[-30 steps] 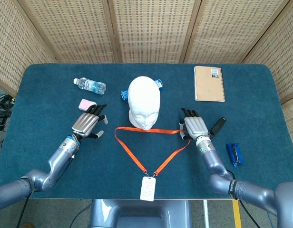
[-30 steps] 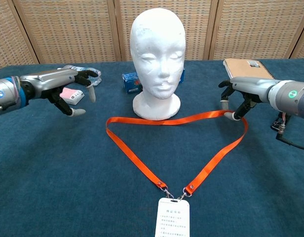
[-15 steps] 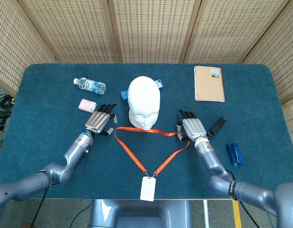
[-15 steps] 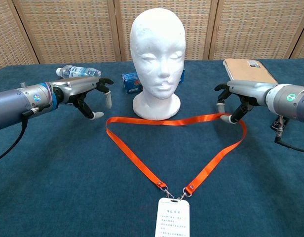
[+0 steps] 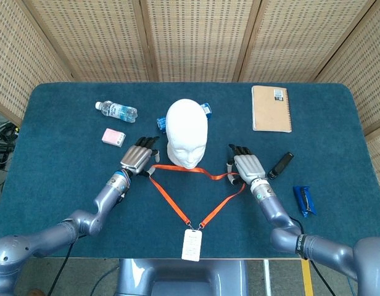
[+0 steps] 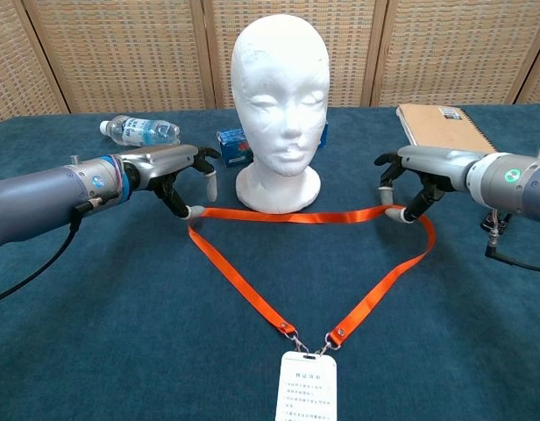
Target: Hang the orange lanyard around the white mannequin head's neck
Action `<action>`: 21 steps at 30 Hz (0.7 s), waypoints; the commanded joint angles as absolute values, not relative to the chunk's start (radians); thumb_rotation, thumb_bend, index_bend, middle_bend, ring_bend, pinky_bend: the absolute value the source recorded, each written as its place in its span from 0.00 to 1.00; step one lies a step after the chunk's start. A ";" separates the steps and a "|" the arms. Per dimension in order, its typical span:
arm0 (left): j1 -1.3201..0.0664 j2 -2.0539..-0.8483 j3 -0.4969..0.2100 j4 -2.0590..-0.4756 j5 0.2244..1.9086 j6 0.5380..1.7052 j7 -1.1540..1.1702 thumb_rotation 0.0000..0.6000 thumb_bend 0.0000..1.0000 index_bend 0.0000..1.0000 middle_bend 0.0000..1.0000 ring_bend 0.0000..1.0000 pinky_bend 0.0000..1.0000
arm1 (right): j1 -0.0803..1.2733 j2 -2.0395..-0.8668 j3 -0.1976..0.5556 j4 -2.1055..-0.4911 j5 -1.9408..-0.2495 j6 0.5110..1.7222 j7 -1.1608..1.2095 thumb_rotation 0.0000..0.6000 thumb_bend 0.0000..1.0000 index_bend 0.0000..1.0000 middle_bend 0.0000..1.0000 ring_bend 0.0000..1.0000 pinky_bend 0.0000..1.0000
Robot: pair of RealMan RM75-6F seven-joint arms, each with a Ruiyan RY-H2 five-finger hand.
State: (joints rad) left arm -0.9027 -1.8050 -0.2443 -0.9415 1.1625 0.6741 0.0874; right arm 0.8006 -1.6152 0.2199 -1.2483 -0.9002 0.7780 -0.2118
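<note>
The white mannequin head (image 5: 187,133) (image 6: 280,105) stands upright on the blue table (image 5: 54,185) (image 6: 121,351), face toward the robot. The orange lanyard (image 5: 177,206) (image 6: 244,289) lies flat on the table in front of the head, not around the neck, its top run passing just before the head's base and its two sides meeting at a white badge (image 5: 192,245) (image 6: 305,388) at the near table edge.

The left hand (image 5: 139,159) (image 6: 169,167) is at the lanyard's corner left of the head, fingers curled down with fingertips at the strap. The right hand (image 5: 245,166) (image 6: 419,171) is at the corner right of the head, fingers bent down onto the strap. Whether either hand has actually pinched the strap, I cannot tell.

Behind and left of the head lie a water bottle (image 5: 116,111) (image 6: 138,131) and a pink box (image 5: 113,137); a blue box (image 5: 161,123) (image 6: 233,146) sits just beside the head. A notebook (image 5: 271,108) (image 6: 441,123) lies behind and right of the head.
</note>
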 commanded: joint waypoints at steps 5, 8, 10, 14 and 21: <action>-0.913 -1.823 -0.247 -0.932 1.129 0.660 0.101 1.00 0.40 0.47 0.00 0.00 0.00 | 0.800 -1.612 0.221 -1.246 -0.910 0.770 -0.195 1.00 0.64 0.69 0.00 0.00 0.00; -0.917 -1.840 -0.241 -0.907 1.123 0.659 0.110 1.00 0.40 0.47 0.00 0.00 0.00 | 0.799 -1.612 0.220 -1.246 -0.914 0.771 -0.191 1.00 0.64 0.69 0.00 0.00 0.00; -0.918 -1.848 -0.242 -0.896 1.118 0.655 0.108 1.00 0.40 0.48 0.00 0.00 0.00 | 0.798 -1.612 0.220 -1.245 -0.916 0.770 -0.187 1.00 0.64 0.69 0.00 0.00 0.00; -0.922 -1.864 -0.241 -0.876 1.113 0.654 0.103 1.00 0.41 0.55 0.00 0.00 0.00 | 0.797 -1.613 0.222 -1.237 -0.920 0.765 -0.175 1.00 0.64 0.69 0.00 0.00 0.00; -0.912 -1.872 -0.232 -0.875 1.143 0.690 0.075 1.00 0.46 0.70 0.00 0.00 0.00 | 0.793 -1.614 0.221 -1.234 -0.937 0.765 -0.156 1.00 0.64 0.69 0.00 0.00 0.00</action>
